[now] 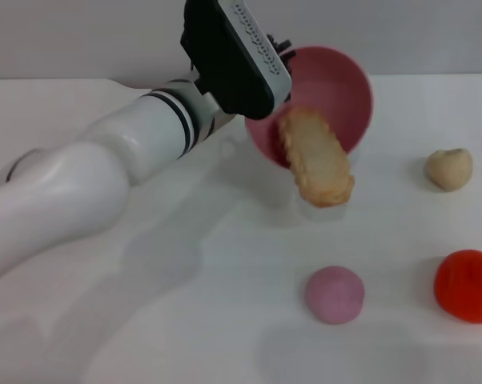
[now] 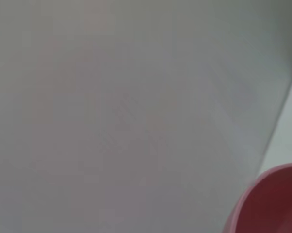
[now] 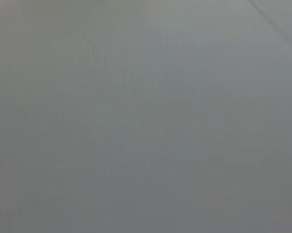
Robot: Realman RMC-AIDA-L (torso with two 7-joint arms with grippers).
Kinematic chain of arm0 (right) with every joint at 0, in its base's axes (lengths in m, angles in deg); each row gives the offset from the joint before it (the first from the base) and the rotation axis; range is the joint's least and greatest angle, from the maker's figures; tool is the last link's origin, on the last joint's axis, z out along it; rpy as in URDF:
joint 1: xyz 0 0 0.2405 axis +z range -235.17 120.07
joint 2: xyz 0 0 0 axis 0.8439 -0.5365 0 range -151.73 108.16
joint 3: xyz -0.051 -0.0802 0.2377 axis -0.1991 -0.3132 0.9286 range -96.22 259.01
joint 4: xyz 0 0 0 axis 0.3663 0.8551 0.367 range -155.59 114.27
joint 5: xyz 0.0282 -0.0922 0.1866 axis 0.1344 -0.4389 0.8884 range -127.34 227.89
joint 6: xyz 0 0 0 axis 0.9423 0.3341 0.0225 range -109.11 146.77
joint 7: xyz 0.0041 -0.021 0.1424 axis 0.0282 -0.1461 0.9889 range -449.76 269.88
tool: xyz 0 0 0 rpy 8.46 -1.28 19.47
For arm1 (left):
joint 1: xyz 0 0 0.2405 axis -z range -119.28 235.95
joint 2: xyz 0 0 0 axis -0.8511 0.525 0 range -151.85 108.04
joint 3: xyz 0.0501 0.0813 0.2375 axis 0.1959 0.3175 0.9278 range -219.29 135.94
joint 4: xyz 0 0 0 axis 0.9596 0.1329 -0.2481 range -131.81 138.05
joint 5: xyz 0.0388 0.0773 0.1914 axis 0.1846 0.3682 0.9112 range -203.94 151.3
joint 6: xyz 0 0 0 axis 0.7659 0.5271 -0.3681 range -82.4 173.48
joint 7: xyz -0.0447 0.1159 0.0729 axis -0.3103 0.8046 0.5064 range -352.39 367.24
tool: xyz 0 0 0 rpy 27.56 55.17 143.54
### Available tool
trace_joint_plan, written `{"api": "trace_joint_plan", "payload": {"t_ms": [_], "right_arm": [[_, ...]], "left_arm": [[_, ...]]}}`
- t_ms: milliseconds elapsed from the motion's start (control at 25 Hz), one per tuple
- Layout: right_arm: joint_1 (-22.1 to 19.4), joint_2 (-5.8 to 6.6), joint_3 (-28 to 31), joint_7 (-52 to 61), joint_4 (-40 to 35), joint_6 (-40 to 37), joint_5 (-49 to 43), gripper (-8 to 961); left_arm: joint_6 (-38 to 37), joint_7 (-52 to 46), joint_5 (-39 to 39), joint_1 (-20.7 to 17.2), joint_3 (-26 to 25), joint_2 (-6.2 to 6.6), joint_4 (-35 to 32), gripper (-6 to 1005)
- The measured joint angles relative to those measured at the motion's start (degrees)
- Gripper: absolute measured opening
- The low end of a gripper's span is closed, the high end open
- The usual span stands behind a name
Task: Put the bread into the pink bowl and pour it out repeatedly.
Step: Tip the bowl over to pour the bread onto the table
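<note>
White table (image 1: 185,320), tipped pink bowl (image 1: 337,88), bread (image 1: 317,160) half out

White table (image 1: 185,320), pink ball (image 1: 335,294), beige lump (image 1: 448,169), red-orange item (image 1: 467,286) at its edge

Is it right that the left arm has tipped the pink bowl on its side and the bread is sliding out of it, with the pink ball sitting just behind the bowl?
Not quite. In the head view the pink ball lies in front of the pink bowl, nearer the robot, not behind it. The rest holds: the left arm has the bowl tipped and the bread is sliding out over its rim.
</note>
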Motion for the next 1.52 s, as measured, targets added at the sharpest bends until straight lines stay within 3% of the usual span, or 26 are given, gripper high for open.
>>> {"api": "trace_joint_plan", "payload": {"t_ms": [600, 960, 1520], "right_arm": [[0.35, 0.08, 0.0, 0.65, 0.1, 0.3, -0.3, 375], [0.38, 0.15, 0.36, 0.68, -0.41, 0.16, -2.15, 374], [0.46, 0.15, 0.01, 0.68, -0.85, 0.07, -2.3, 376]], "left_arm": [[24.05, -0.01, 0.76, -2.18, 13.27, -0.13, -0.79, 47], [32.38, -0.28, 2.66, -3.43, 18.07, -0.13, -1.61, 47], [37.31, -0.76, 5.36, -3.94, 20.38, -0.14, -2.07, 47]]}}
